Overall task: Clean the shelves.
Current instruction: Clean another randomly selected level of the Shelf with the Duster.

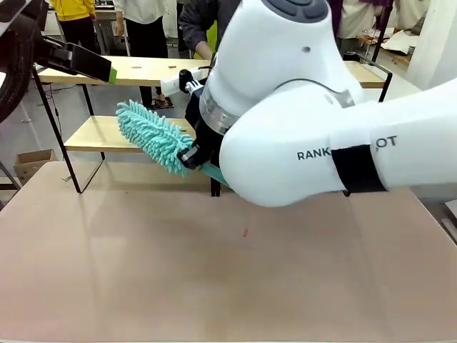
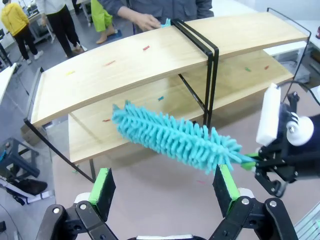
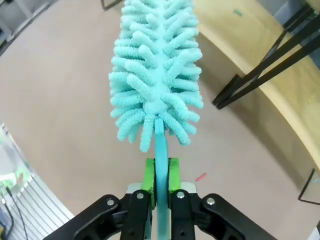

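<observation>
Two long boards of light wood in a thin black frame make up the shelves (image 1: pixel 143 70), which stand along the far edge of the tabletop (image 1: pixel 178 279). Starting at the left, our left gripper (image 2: pixel 165 186) hangs released on the near side of the rack toward its left end, its green pads wide apart with nothing between them. Next comes the teal duster (image 1: pixel 152 133) — its fluffy head slants toward the front edge of the lower board, left of the central post, and we cannot tell whether it touches the wood. Its thin handle runs back to our right gripper (image 3: pixel 160 176), which is clenched on it. At the far edge of the upper board a person's hand (image 2: pixel 145 21) rests on the wood.

We judge the dusting step to be in hand, with the head at the lower board and no sweep along it done yet. The next move calls for laying the head flat on that board and drawing it along the length, minding the post. On the right arm (image 1: pixel 314 153) we read "RANK" and "OT" — a black band covers the letters between.
</observation>
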Controlling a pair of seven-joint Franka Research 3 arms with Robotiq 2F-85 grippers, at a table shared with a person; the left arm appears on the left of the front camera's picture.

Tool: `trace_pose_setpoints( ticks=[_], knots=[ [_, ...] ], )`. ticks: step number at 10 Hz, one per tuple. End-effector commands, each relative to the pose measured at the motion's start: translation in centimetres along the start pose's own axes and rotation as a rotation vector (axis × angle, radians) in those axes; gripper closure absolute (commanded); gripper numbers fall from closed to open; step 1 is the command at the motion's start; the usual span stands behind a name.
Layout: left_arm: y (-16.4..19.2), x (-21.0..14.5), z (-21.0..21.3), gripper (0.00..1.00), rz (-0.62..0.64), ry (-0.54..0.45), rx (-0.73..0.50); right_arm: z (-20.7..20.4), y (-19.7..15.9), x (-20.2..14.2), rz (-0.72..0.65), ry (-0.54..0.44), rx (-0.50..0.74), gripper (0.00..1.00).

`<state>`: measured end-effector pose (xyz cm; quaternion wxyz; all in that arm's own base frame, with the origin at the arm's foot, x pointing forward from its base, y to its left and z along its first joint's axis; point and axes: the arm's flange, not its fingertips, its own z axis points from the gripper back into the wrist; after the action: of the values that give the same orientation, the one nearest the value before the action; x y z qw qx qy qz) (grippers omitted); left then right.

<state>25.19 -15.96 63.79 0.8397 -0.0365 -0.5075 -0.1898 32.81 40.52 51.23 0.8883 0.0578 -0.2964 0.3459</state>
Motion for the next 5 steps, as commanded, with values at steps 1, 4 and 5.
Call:
trace_pose_setpoints(
  ticks=[1,4,5],
  knots=[
    [0.0,0.0,0.2,0.00,-0.001,0.000,0.011,-1.3,1.8,2.5,-0.090,0.017,-0.071,0.88],
    [0.0,0.0,0.2,0.00,-0.001,0.000,0.011,-2.6,2.5,4.2,-0.157,-0.007,-0.098,0.88],
    [0.0,0.0,0.2,0.00,-0.001,0.000,0.011,-2.7,2.5,4.5,-0.206,-0.021,-0.119,0.88]
  ],
)
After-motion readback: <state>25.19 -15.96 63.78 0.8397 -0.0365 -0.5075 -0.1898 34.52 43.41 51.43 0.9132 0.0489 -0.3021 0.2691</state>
